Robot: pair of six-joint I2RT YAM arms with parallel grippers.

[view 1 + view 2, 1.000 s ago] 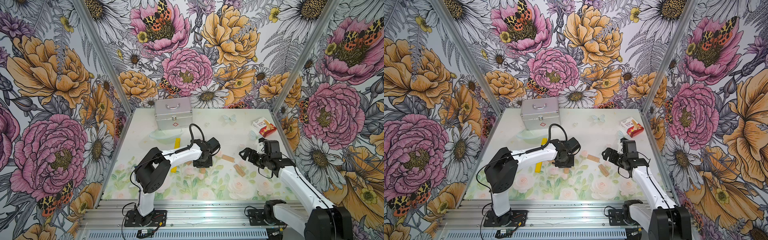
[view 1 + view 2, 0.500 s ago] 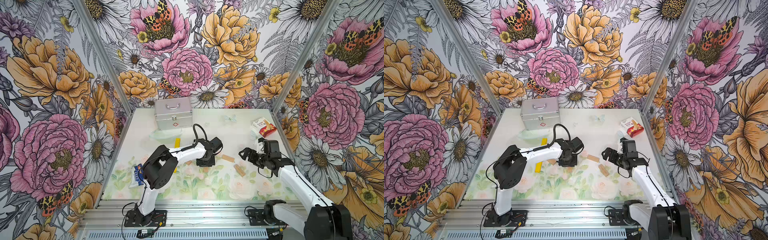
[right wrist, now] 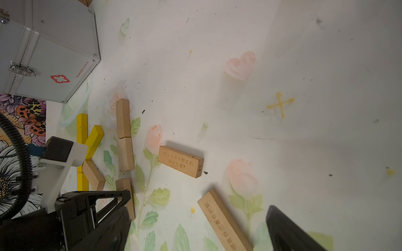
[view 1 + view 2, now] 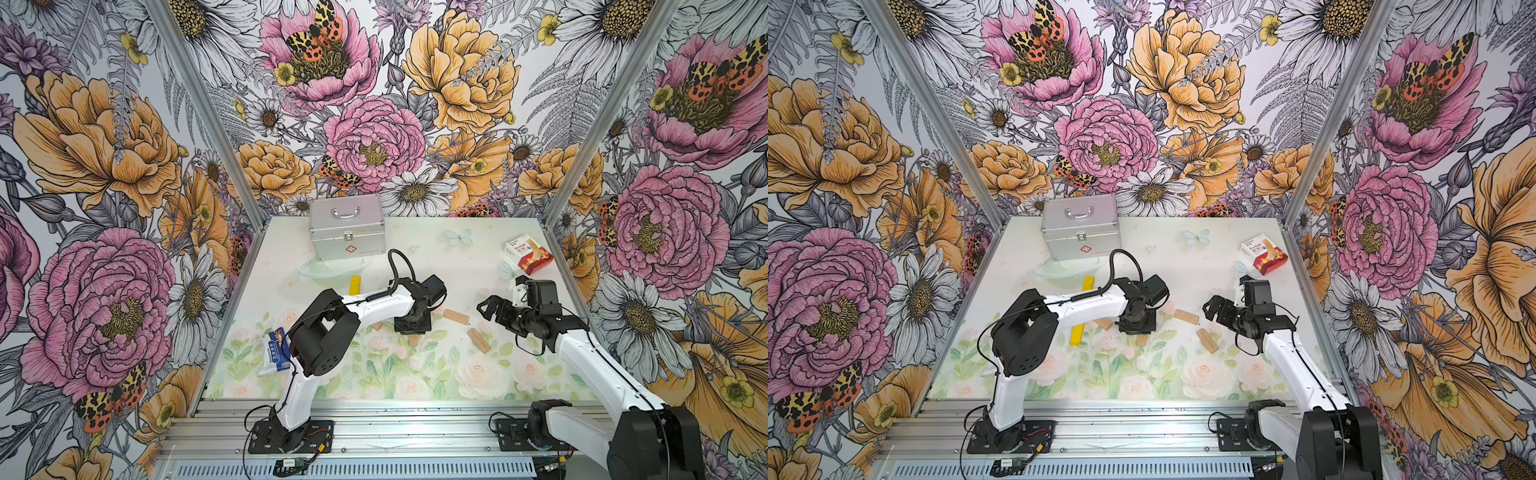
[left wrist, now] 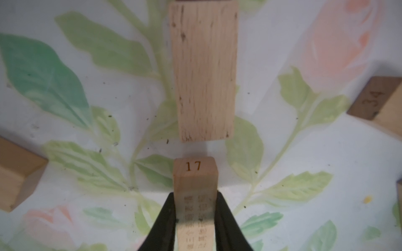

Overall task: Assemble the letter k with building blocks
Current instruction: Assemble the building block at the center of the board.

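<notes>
My left gripper [image 5: 195,206] is shut on a pale wood block [image 5: 195,173] marked 17, low over the table. Its end points at another pale block [image 5: 203,69], with a small gap between them. Two pale blocks [image 3: 123,118] lie end to end, in line with the held one. Beside them a yellow bar [image 3: 82,130] has a yellow arm [image 3: 94,138] and a wood arm [image 3: 93,175]. In both top views the left gripper [image 4: 411,328] stands mid-table. My right gripper [image 4: 488,309] hangs open near two loose pale blocks [image 4: 456,317] [image 4: 478,340].
A silver case [image 4: 347,226] stands at the back, with a clear shallow dish [image 4: 332,270] in front of it. A red-and-white carton [image 4: 528,253] lies at the back right. A blue-white sachet [image 4: 274,351] lies at the left, by the left arm's elbow.
The left arm's elbow has swung to the right, uncovering the sachet. Its gripper has stayed over nearly the same spot with the block. The right arm has not moved.
</notes>
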